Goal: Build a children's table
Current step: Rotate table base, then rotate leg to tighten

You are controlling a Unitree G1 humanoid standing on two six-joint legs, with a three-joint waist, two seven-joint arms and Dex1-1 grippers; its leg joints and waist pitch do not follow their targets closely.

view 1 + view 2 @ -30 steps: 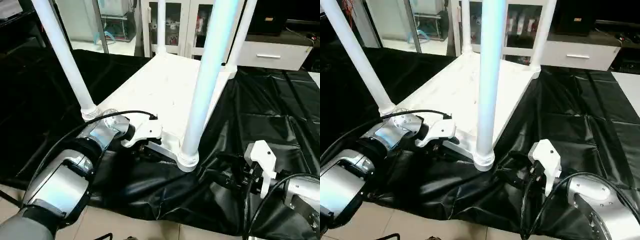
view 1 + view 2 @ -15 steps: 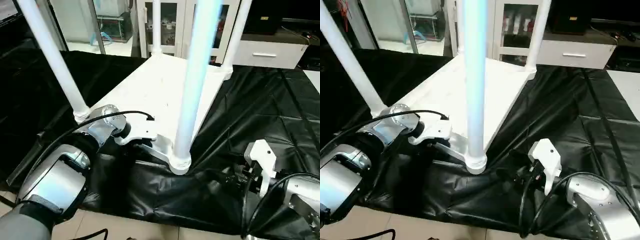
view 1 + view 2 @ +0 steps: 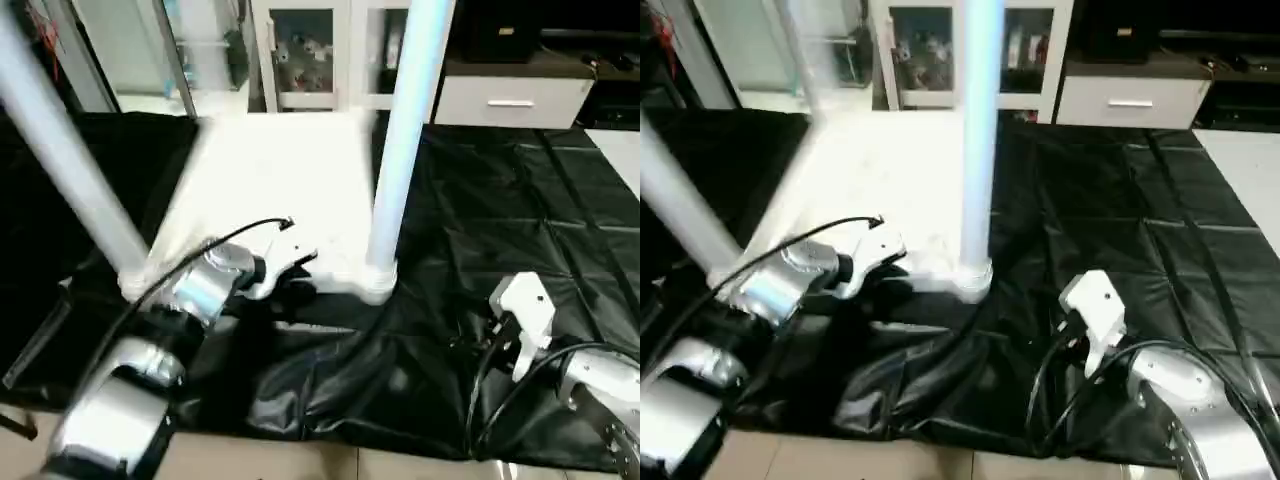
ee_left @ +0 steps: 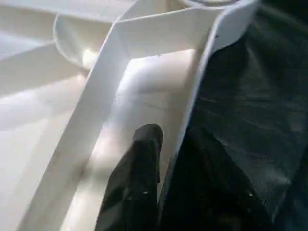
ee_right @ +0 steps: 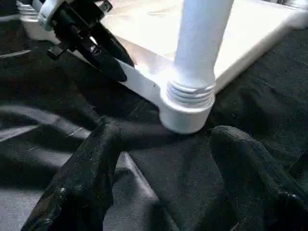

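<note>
The children's table lies upside down on the black cover, its white tabletop [image 3: 270,170] facing up with white legs standing in the corner sockets. One leg [image 3: 405,130] rises from the near right corner socket [image 5: 187,108], another leg [image 3: 70,170] from the near left. My left gripper [image 3: 295,275] is shut on the tabletop's near rim [image 4: 192,96], with one finger [image 4: 144,159] inside the rim wall and the other outside it. My right gripper [image 5: 163,192] stands open low over the cover, a short way in front of the near right socket and touching nothing.
The black cover [image 3: 500,200] lies wrinkled under and around the table, reaching to the work surface's front edge, with floor tiles [image 3: 300,460] below. A white glass-door cabinet [image 3: 320,50] and a drawer unit [image 3: 510,100] stand behind.
The left gripper's jaws have narrowed onto the rim, and the table has turned with it, its near edge now lying squarer to me. The view has shifted too. The right gripper stays the same.
</note>
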